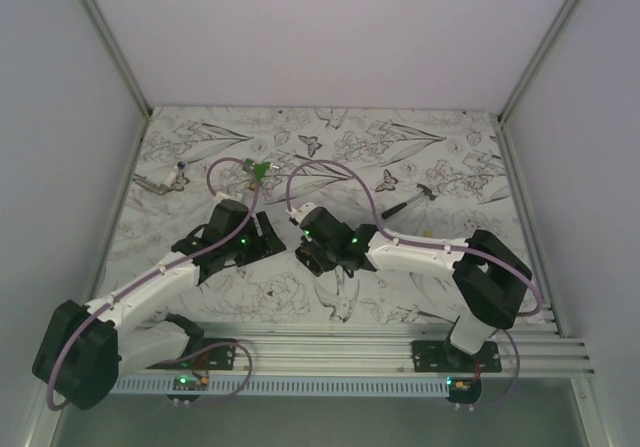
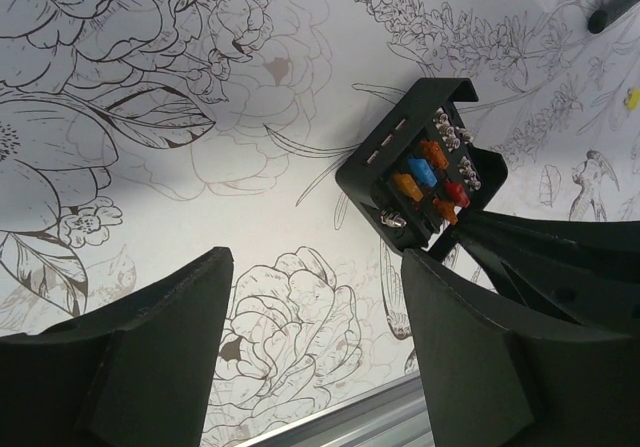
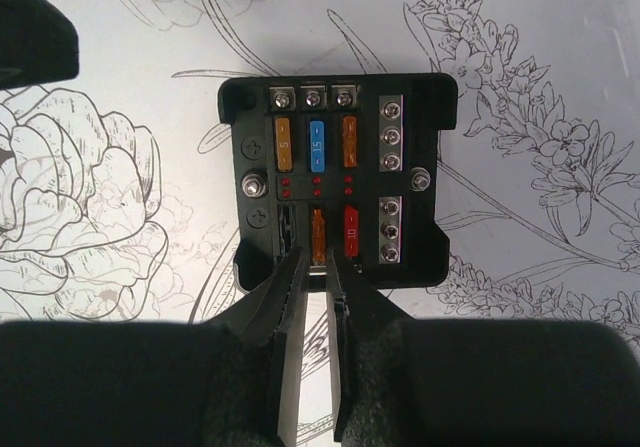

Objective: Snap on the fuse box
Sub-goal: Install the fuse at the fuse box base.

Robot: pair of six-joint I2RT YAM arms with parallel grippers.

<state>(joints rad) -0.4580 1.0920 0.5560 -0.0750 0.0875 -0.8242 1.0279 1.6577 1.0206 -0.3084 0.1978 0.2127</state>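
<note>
Top external view: the left arm (image 1: 150, 287) reaches from its base at the near left corner up and inward to the middle of the worktop (image 1: 400, 157). The right arm (image 1: 420, 257) comes in from the near right, bent at the elbow, and its wrist faces the left one. The two wrists are close together.

In the left wrist view, the left fingers (image 2: 150, 357) stand wide apart with only bare worktop between them. The fuse box (image 2: 420, 172) lies ahead of them and to the right, clear of both. It has no lid, and orange, blue and red fuses show inside.

The right fingers (image 3: 285, 307) are almost together, with a thin gap between them. Their tips meet the near edge of the fuse box beside an orange fuse (image 3: 318, 235). I cannot tell whether they pinch anything.

The worktop carries a black-and-white flower and butterfly print. A green piece (image 1: 258, 172) and a small hammer (image 1: 410, 199) lie farther back. Plain white walls (image 1: 60, 117) enclose the space, and a metal rail (image 1: 340, 352) runs along the near edge.
</note>
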